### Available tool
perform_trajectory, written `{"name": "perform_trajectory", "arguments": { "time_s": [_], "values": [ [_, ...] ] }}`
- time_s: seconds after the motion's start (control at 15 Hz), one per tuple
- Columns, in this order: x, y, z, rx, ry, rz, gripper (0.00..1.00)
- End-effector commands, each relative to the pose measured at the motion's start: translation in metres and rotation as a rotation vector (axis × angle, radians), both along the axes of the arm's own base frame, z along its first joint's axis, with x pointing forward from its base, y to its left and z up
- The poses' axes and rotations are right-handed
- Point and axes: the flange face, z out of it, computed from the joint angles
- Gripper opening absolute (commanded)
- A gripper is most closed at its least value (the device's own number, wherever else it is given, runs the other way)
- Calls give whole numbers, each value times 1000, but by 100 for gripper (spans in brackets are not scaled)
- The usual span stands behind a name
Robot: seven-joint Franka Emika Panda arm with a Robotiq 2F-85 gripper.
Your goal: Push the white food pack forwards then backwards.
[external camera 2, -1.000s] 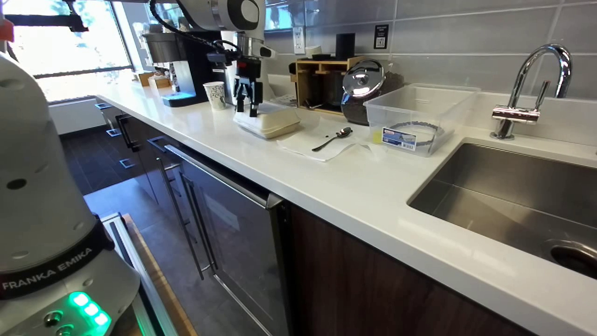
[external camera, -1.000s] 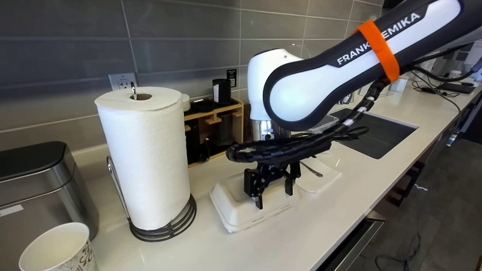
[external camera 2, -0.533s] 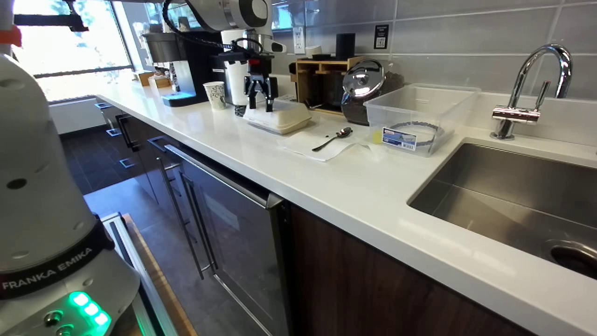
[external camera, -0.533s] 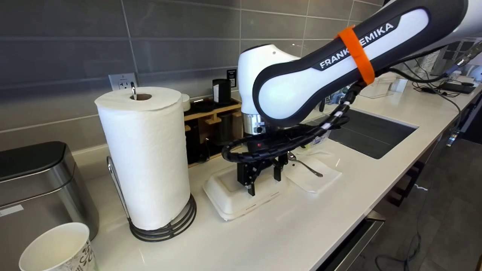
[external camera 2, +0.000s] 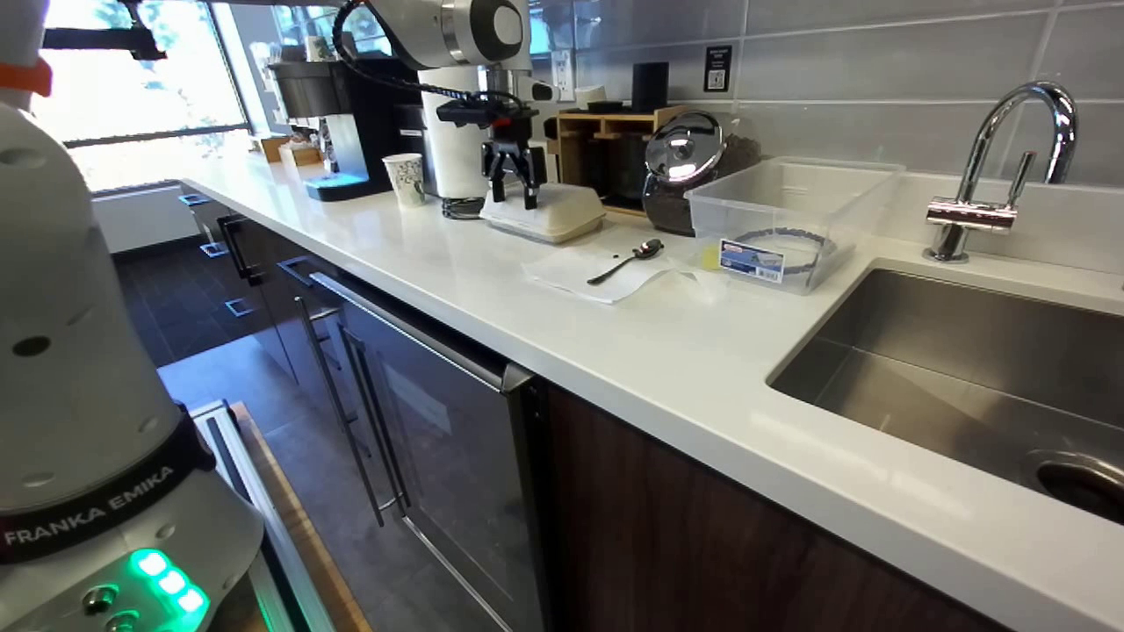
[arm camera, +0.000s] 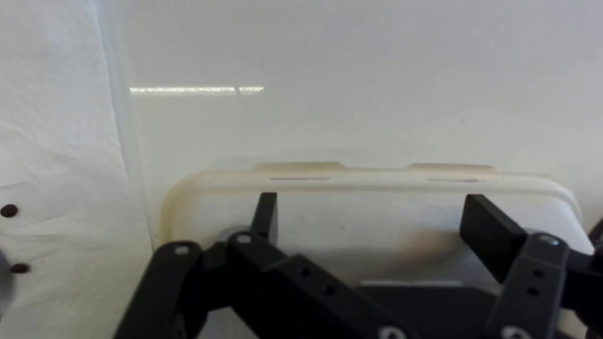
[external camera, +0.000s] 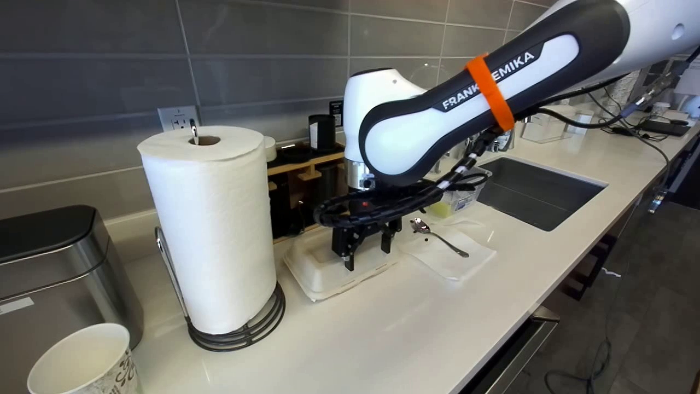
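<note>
The white food pack [external camera: 322, 278] lies flat and closed on the counter beside the paper towel roll, its lid up. It also shows in an exterior view [external camera 2: 569, 211] and in the wrist view [arm camera: 348, 226]. My gripper [external camera: 367, 259] points down over the lid, with its fingers spread and nothing between them. The fingertips are at the lid's top, seemingly touching it; exact contact cannot be told. The gripper also shows in an exterior view [external camera 2: 515, 202] and the wrist view [arm camera: 371, 202]. In the wrist view the fingers and gripper body hide the pack's lower part.
A paper towel roll [external camera: 213, 235] on a wire stand is close beside the pack. A napkin [external camera: 456, 262] with a spoon [external camera: 437, 236] lies on the other side. A wooden shelf [external camera 2: 606, 158] stands behind. A clear bin [external camera 2: 790, 219], a sink and a paper cup [external camera 2: 406, 180] are farther off.
My gripper and the white food pack have moved together across the counter toward the back wall, away from the front edge. The fingers stay spread. The napkin and spoon look unmoved.
</note>
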Motion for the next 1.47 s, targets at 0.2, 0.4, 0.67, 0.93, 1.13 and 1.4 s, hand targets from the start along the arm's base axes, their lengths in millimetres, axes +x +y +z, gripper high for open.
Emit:
{"name": "perform_trajectory", "arguments": {
  "time_s": [0.2, 0.4, 0.67, 0.93, 1.13, 1.4],
  "values": [
    [31, -1, -4, -5, -62, 4, 100],
    [44, 1, -5, -11, -95, 6, 100],
    [60, 7, -5, -14, -124, 22, 100],
    [69, 9, -3, 2, -151, 23, 100],
    [55, 12, 0, 47, -88, 38, 100],
    [14, 27, 18, 124, -16, 134, 100]
  ]
}}
